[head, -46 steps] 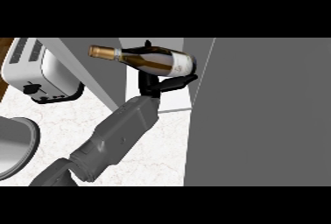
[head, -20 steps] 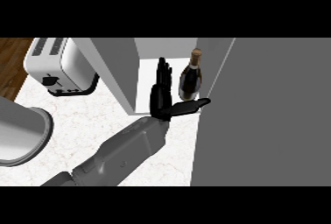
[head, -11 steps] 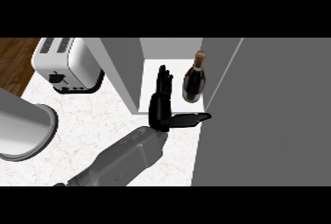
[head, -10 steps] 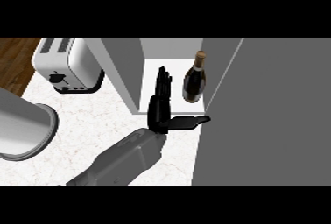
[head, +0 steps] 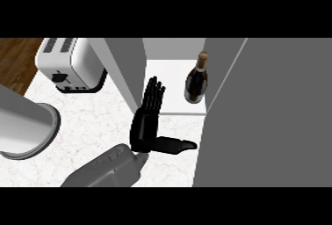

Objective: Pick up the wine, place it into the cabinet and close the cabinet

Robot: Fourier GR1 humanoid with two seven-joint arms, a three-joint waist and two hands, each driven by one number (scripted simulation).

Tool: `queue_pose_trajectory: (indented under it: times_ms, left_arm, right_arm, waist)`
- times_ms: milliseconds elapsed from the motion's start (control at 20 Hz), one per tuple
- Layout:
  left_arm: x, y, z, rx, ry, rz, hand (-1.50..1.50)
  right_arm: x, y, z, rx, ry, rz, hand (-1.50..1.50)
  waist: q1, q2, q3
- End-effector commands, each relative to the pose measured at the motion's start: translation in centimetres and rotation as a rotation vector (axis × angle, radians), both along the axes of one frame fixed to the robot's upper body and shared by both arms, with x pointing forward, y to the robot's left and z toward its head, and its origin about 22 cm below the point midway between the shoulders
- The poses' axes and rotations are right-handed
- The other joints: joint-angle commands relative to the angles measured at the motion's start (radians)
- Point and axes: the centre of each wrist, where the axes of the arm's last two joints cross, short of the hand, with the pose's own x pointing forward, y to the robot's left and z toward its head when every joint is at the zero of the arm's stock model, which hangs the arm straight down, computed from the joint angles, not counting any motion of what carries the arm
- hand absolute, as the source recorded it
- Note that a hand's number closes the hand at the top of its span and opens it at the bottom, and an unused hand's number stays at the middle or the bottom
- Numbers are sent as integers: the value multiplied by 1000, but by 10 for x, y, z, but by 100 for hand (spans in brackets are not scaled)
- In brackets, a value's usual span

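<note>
Up at 1 o'clock inside the cabinet the wine now stands upright by itself; left hand has let go, fingers straight, backed off to its 7 o'clock. Placing looks done, just the door left to swing shut

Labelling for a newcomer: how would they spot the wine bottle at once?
Look at the grey cabinet on the white counter. Inside its opening the wine bottle stands upright, just right of the open black hand. It alone is dark glass with a gold neck.
</note>
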Motion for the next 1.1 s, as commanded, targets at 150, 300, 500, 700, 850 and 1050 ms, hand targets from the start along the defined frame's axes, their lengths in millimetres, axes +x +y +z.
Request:
queue_pose_trajectory:
  times_ms: [150,300,500,700,850,1050]
  left_arm:
    - [-43,43,18,16,-22,-73,-150]
    - [-38,56,23,11,-51,-96,-150]
    - [-70,91,39,-4,-47,-163,150]
    - [-83,119,55,10,-61,-171,150]
    - [-93,131,37,7,-62,-139,150]
    - [-115,158,51,2,-46,-114,150]
  right_arm:
    - [-14,-14,-5,-25,6,20,-150]
    - [-15,-15,-1,-101,13,138,150]
    - [-22,-12,6,-167,-23,194,150]
    - [-25,-4,-3,-181,-5,288,150]
    - [-37,6,9,-151,48,390,150]
    - [-48,17,8,-113,15,462,150]
  waist:
    - [-2,0,1]
    - [-6,1,0]
    - [5,-2,0]
    - [4,-1,0]
    - [1,0,-1]
    - [5,-2,-1]
